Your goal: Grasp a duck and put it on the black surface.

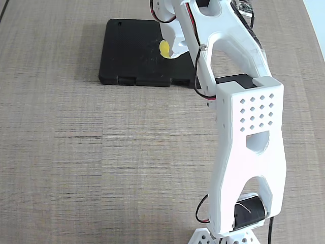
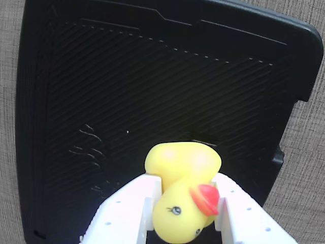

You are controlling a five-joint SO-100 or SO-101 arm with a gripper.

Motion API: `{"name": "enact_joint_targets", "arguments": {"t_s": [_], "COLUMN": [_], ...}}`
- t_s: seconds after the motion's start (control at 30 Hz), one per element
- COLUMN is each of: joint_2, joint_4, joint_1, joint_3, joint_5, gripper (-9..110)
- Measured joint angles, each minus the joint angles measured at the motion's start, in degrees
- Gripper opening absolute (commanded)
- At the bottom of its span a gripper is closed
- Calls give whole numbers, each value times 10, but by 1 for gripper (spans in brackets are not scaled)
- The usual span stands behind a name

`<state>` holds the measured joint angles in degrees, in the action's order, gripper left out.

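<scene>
A tiny yellow rubber duck (image 2: 182, 190) with an orange-red beak is held between my white gripper's fingers (image 2: 184, 203), lying tilted with its head toward the camera. In the fixed view the duck (image 1: 164, 48) shows as a yellow spot at my gripper (image 1: 168, 50), over the right part of the black surface (image 1: 129, 51). The black surface (image 2: 127, 91) fills most of the wrist view under the duck. Whether the duck touches the slab cannot be told.
The slab lies on a woven beige-brown tabletop (image 1: 76, 152). My white arm (image 1: 249, 137) rises from its base at the bottom right of the fixed view and reaches toward the top, covering the slab's right end.
</scene>
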<state>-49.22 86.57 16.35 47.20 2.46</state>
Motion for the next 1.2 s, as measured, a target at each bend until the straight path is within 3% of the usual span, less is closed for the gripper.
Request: {"name": "enact_joint_targets", "arguments": {"t_s": [0.57,0.93,1.2], "joint_2": [14,45,33], "joint_4": [-60,-72,-72], "joint_1": [42,39,-25], "joint_3": [-1,-5,-4], "joint_5": [0,44,69], "gripper": [6,33,35]}}
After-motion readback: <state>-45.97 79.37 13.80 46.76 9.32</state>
